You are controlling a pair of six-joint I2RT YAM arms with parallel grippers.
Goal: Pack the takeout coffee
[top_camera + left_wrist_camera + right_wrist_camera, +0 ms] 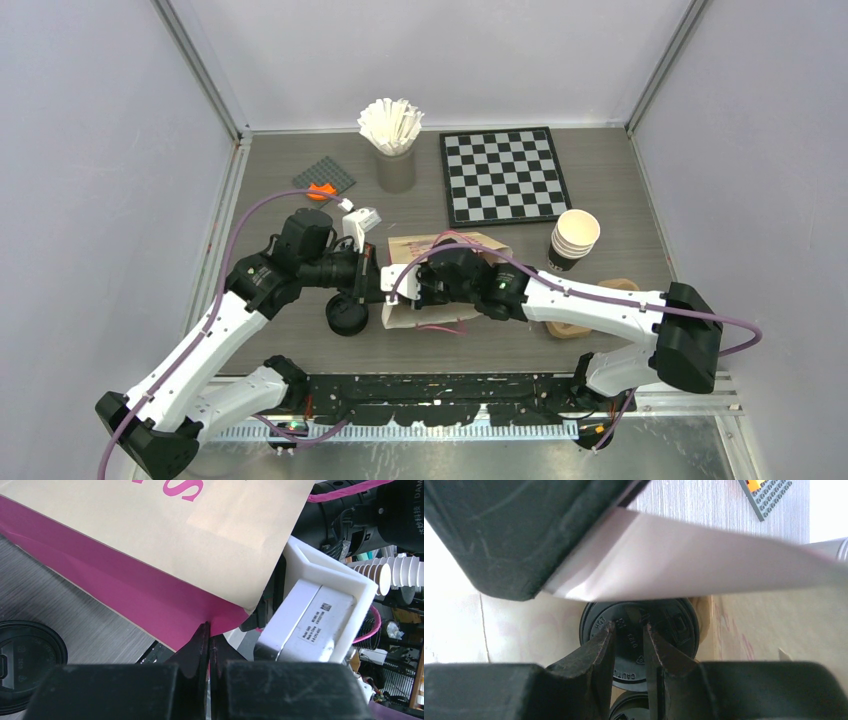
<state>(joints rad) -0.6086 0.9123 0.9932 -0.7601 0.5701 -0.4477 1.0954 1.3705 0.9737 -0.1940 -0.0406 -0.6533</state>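
The grey wood-grain table (620,200) carries a black-and-white chessboard (505,177) at the back; beside it a grey tumbler of white paper sticks (393,140); a grey studded plate (325,177); a stack of paper cups (573,240); a cream paper bag (400,312) standing upright; a black-lidded cup (348,316) just left of it; a brown pulp carrier (572,329) at right.

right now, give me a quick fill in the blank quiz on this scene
1. The left gripper pinches the paper bag by its ___ side panel.
2. The coffee cup standing on the table outside the bag wears a ___ lid.
3. In the right wrist view, another lidded cup sits ___ the bag.
Missing words: pink; black; inside.
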